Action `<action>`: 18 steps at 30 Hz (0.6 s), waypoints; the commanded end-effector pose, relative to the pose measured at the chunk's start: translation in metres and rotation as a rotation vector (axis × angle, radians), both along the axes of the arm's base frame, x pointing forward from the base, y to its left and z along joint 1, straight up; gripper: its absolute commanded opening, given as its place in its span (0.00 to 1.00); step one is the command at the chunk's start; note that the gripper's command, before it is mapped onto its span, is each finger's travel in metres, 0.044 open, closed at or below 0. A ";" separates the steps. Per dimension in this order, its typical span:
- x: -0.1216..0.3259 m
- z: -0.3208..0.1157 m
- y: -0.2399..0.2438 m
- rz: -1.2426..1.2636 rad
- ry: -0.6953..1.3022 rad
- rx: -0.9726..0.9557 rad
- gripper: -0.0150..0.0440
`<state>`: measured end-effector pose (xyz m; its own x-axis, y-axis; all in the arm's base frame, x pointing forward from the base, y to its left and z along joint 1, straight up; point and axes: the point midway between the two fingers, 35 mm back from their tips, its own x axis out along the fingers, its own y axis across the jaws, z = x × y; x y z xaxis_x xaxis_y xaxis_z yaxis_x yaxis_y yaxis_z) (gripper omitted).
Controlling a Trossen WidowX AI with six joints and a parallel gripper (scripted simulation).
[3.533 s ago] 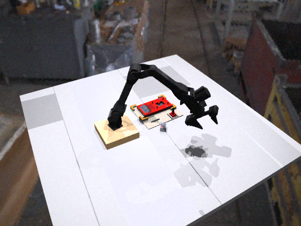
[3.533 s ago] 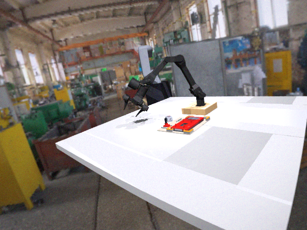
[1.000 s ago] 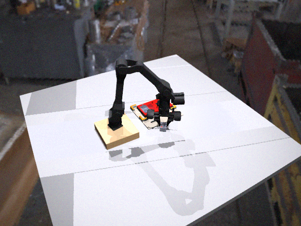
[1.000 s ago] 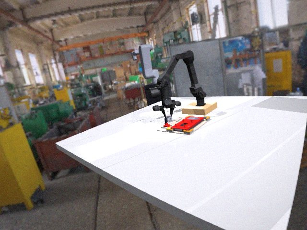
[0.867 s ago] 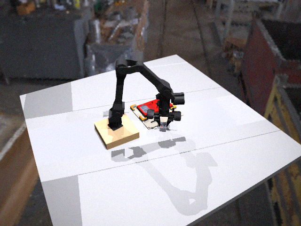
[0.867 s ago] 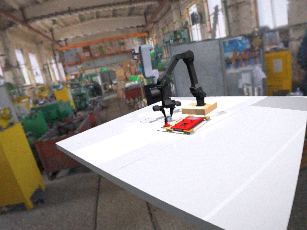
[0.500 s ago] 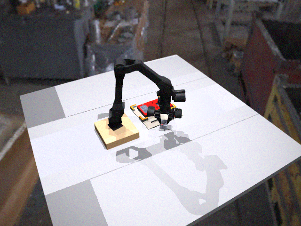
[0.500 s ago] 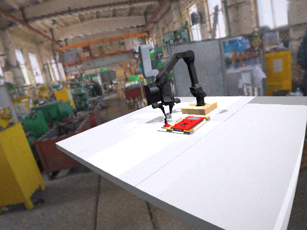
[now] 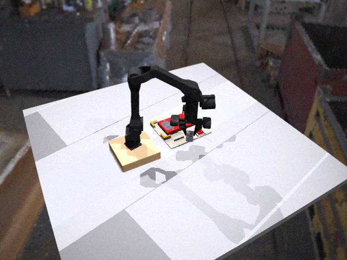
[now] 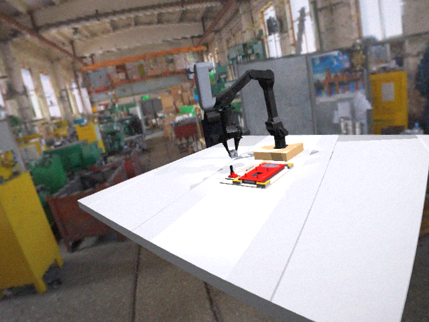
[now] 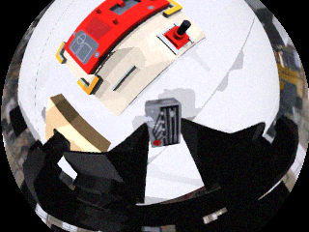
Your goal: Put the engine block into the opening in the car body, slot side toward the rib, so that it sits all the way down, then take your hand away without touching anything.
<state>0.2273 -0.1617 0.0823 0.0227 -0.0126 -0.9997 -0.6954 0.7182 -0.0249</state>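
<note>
My gripper [image 9: 189, 134] [image 10: 233, 151] [image 11: 163, 124] is shut on the grey engine block [image 9: 189, 137] [image 10: 233, 153] [image 11: 169, 116] and holds it above the table. In the wrist view the block's slotted, striped face with a small red dot shows between the fingertips. The red car body [image 9: 177, 128] [image 10: 273, 169] [image 11: 97, 30] lies flat on a cream board. Its dark opening [image 10: 257, 174] [image 11: 126, 6] is empty, and the arm hides it in the top view. The block is to the side of the car body, not over the opening. The rib cannot be made out.
Yellow corner brackets [image 9: 165, 136] [image 11: 90, 85] stand around the car body on the cream board [image 9: 173, 144] [image 11: 118, 102]. A red piece with an upright black knob [image 10: 232, 174] [image 11: 177, 39] stands on the board beside the car. The arm's wooden base [image 9: 140, 160] [image 10: 270, 155] is nearby.
</note>
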 end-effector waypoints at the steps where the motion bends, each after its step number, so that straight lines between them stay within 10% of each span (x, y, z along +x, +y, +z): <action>1: 0.000 0.014 0.000 0.004 -0.007 -0.002 0.25; 18: -0.007 0.059 0.005 0.009 -0.006 -0.001 0.25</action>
<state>0.2202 -0.1576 0.1360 0.0254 -0.0147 -0.9996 -0.6959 0.7175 -0.0282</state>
